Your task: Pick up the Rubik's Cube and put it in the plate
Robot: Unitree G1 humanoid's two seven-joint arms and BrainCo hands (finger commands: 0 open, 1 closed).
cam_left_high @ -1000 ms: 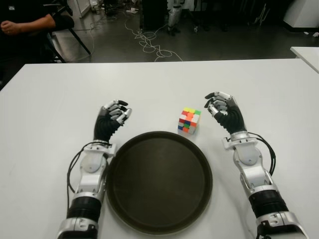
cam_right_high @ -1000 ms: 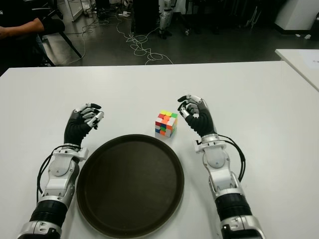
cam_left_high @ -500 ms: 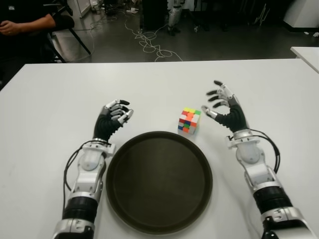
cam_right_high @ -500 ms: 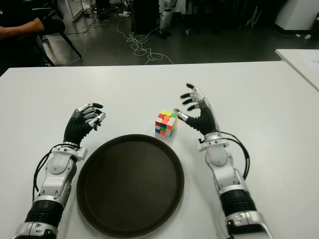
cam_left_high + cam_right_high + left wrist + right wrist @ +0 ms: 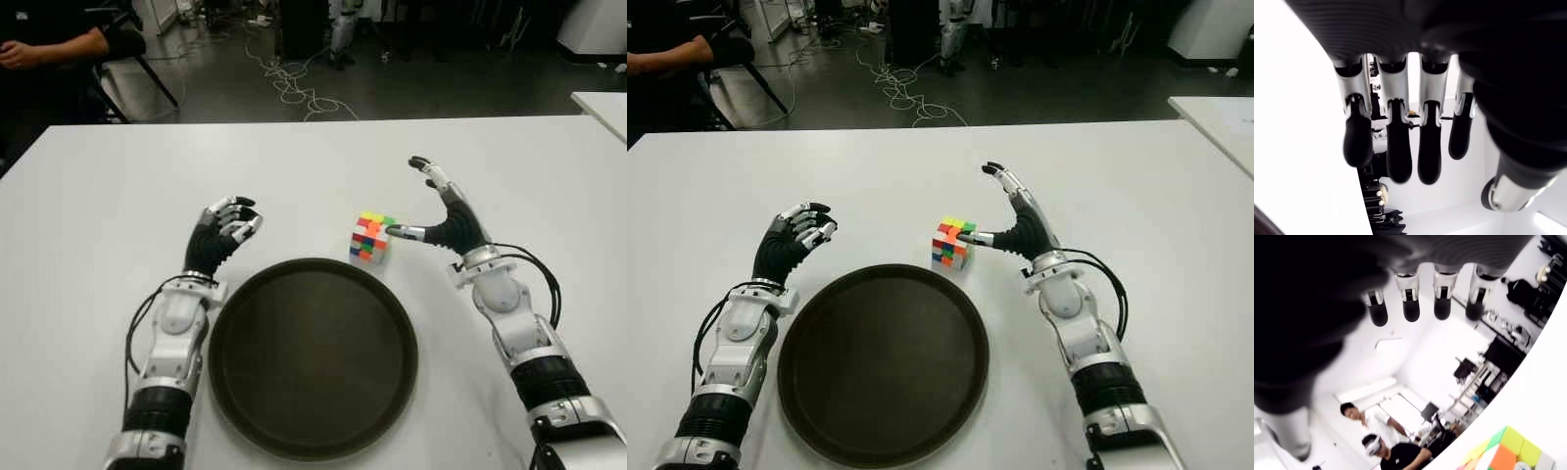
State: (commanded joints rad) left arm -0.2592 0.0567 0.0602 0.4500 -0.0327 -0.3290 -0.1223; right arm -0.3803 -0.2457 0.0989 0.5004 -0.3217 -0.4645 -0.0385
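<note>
You have a white table (image 5: pixel 118 186) filling most of the eye views. Beyond its far edge lies a dark floor (image 5: pixel 411 83) with a tangle of white cables (image 5: pixel 294 83). At the far left a seated person's arm (image 5: pixel 54 47) shows, and a second white table's corner (image 5: pixel 602 103) sits far right.

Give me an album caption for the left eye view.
Right robot hand opens beside Rubik's Cube, behind empty plate.

Smooth matt white counter (image 5: pixel 118 196). Dark matt plate (image 5: pixel 312 357) between both arms. Glossy plastic Rubik's Cube (image 5: pixel 371 237) at right robot hand (image 5: pixel 443 211) thumb tip. Left robot hand (image 5: pixel 217 235): black ribbed rubber-like palm, silvery metallic finger segments.
</note>
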